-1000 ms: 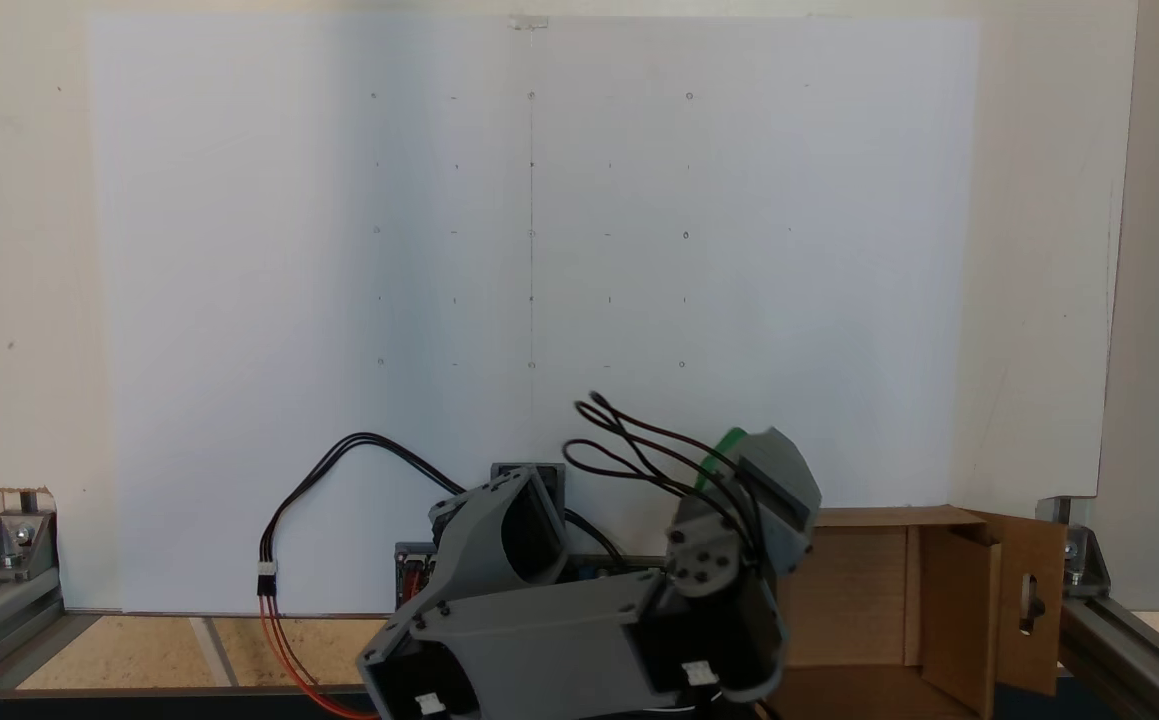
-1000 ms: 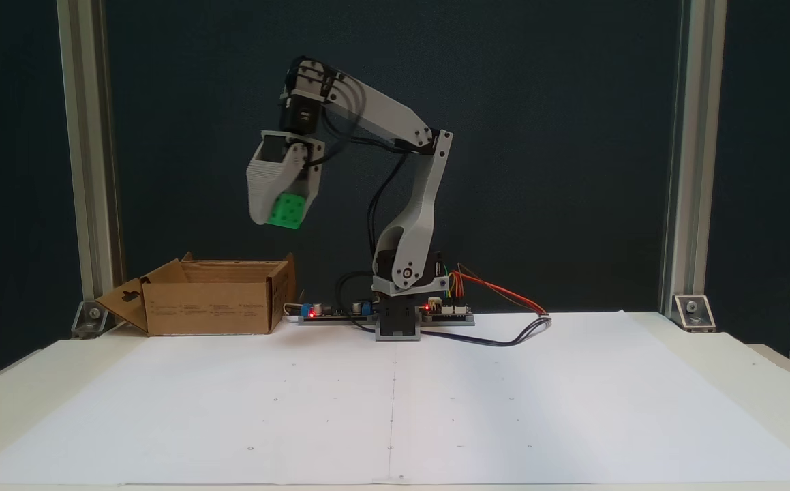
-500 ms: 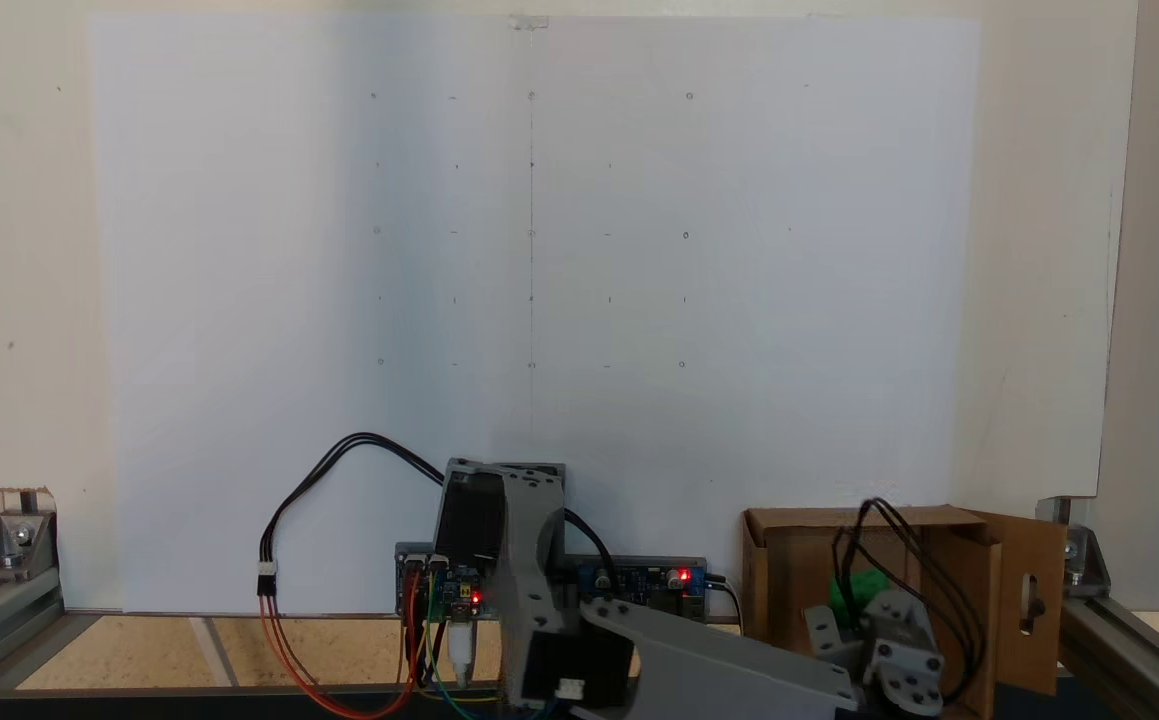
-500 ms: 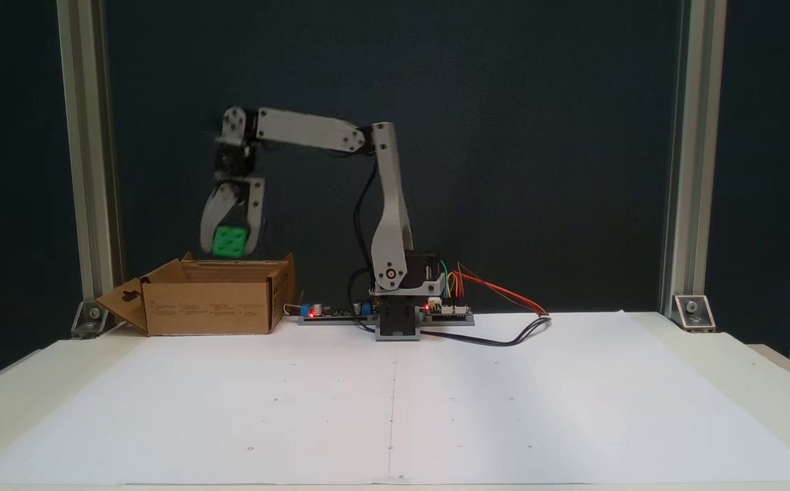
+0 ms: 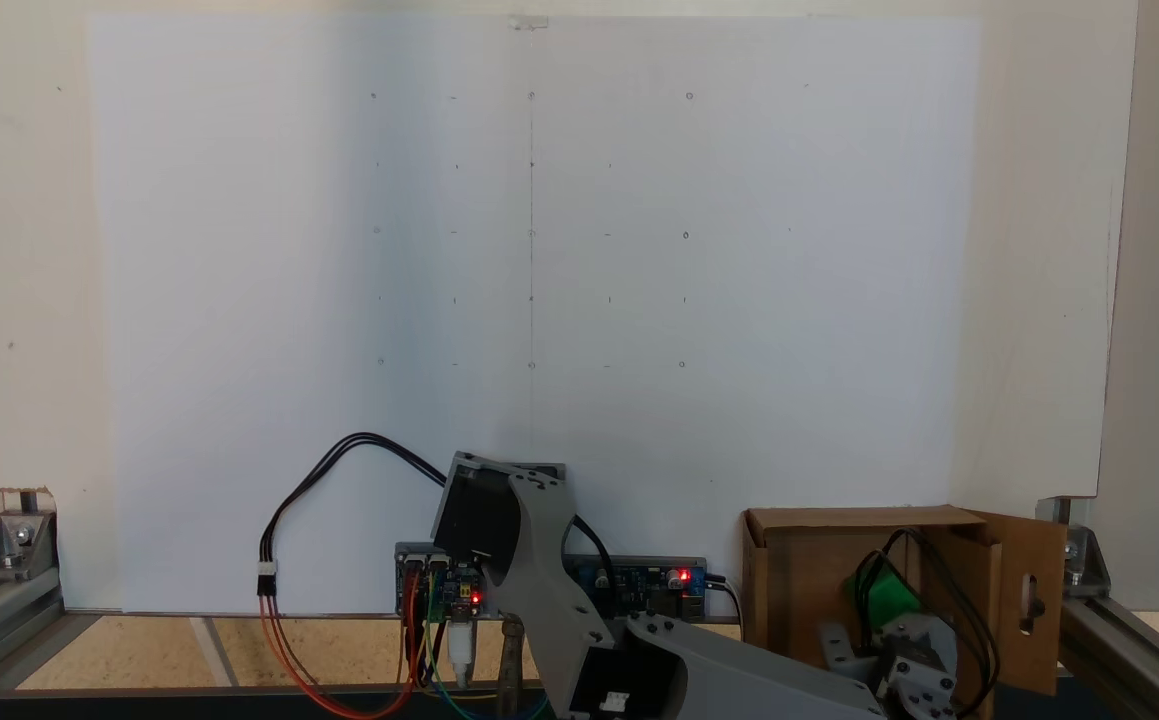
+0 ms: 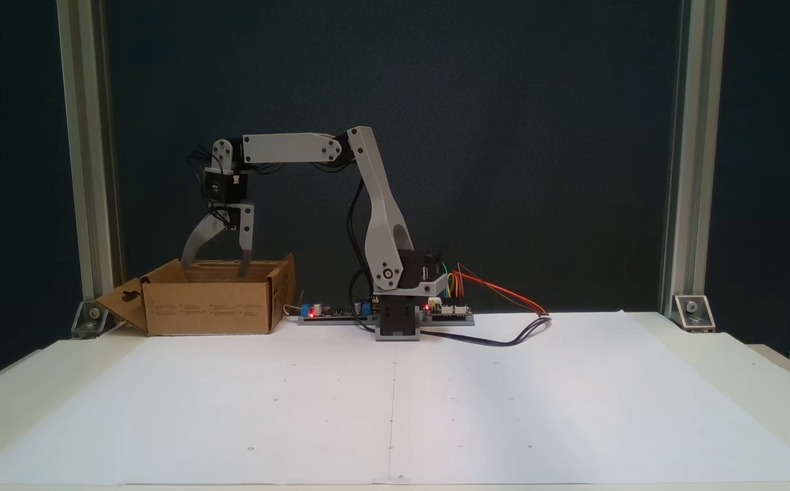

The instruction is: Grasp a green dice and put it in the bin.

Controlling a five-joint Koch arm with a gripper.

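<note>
Release step. Gripper [image 6: 216, 266] jaws partly open above the bin [image 6: 207, 307], tips at rim level, holding nothing. Dice [image 5: 884, 598] lies inside the bin, below the fingers [image 6: 193, 244], free of them. Next move, my judgement: lift arm straight up clear of the flaps. Count: one dice, one bin, one arm
</note>
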